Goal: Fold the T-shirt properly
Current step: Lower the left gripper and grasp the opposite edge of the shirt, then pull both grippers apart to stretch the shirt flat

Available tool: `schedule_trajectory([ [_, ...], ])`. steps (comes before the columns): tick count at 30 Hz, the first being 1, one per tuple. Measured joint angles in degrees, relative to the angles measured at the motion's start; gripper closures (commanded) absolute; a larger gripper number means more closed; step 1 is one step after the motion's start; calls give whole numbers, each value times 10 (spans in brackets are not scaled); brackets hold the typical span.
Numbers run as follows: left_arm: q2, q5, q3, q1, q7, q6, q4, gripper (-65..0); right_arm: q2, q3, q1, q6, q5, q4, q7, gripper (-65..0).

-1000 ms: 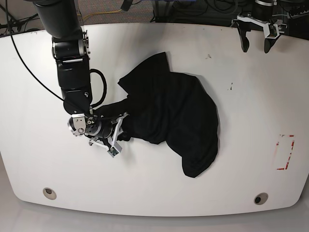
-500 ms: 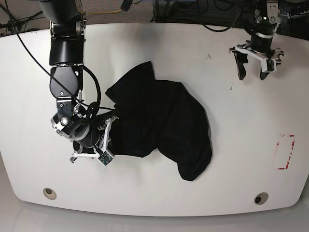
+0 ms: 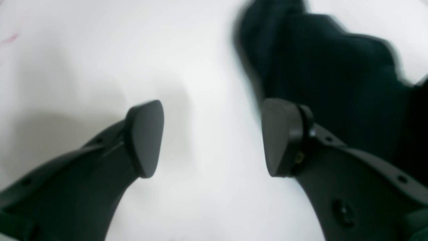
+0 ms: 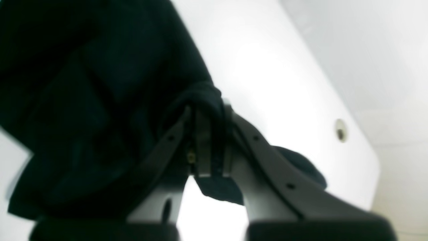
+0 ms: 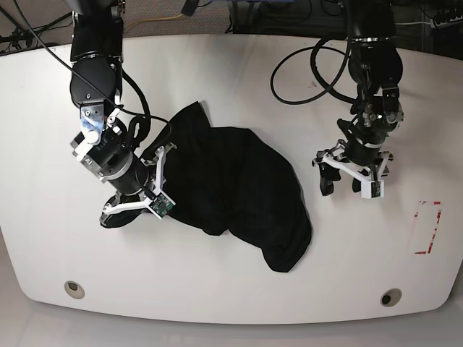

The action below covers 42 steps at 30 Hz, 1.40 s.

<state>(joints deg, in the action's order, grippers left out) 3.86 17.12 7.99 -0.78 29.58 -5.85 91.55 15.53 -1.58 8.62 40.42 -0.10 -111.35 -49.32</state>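
So the right gripper [image 4: 210, 140] is pinching a fold of the black T-shirt [image 5: 231, 173], jaws shut tight on the fabric. The left gripper [image 5: 341, 184] is hovering wide open at about 3 o'clock from the shirt, with nothing between its 2 fingers [image 3: 145, 139]. The shirt is lying bunched up in the middle of the white table [image 5: 217, 289], with 1 end pointing to 5 o'clock and another corner sticking up towards 11 o'clock. In the base view, 1 round hole [image 5: 74, 289] is sitting near the table's 7 o'clock edge, and red marks [image 5: 427, 228] are showing around 4 o'clock.
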Motion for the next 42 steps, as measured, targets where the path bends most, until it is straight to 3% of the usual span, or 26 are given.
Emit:
schedule_trajectory([
  [7, -17, -2, -26, 108, 3, 2, -160, -428, -3, 3, -17, 0, -5, -2, 1, 0],
  [12, -28, -2, -36, 165, -65, 4, -261, -428, -3, 4, -19, 0, -31, -3, 0, 0],
  [20, -41, -1, -72, 227, -107, 3, -387, -429, -5, 4, -19, 0, -46, -3, 0, 0],
  [22, -49, 0, -72, 237, -141, 9, -407, -425, -5, 4, -19, 0, -45, -3, 0, 0],
  [23, -52, 0, -72, 238, -153, 9, -412, -404, -5, 4, -19, 0, -46, -3, 0, 0],
  [25, -60, 0, -74, 238, -172, 8, -429, -297, -5, 4, -19, 0, -46, -4, 0, 0],
  [28, -63, 1, -76, 235, -182, 3, -440, -6, -5, 4, -19, 0, -46, -4, 0, 0],
  [32, -60, -2, -75, 234, -174, 3, -443, 0, -4, 6, -19, -1, -46, -4, 0, 0],
  [37, -57, 0, -75, 197, -166, 7, -380, 0, -6, 62, -20, 1, -43, -5, 1, 0],
  [42, -16, 5, -75, 118, -78, 0, -226, 0, -6, 101, -20, 1, -40, -6, -2, 0],
])
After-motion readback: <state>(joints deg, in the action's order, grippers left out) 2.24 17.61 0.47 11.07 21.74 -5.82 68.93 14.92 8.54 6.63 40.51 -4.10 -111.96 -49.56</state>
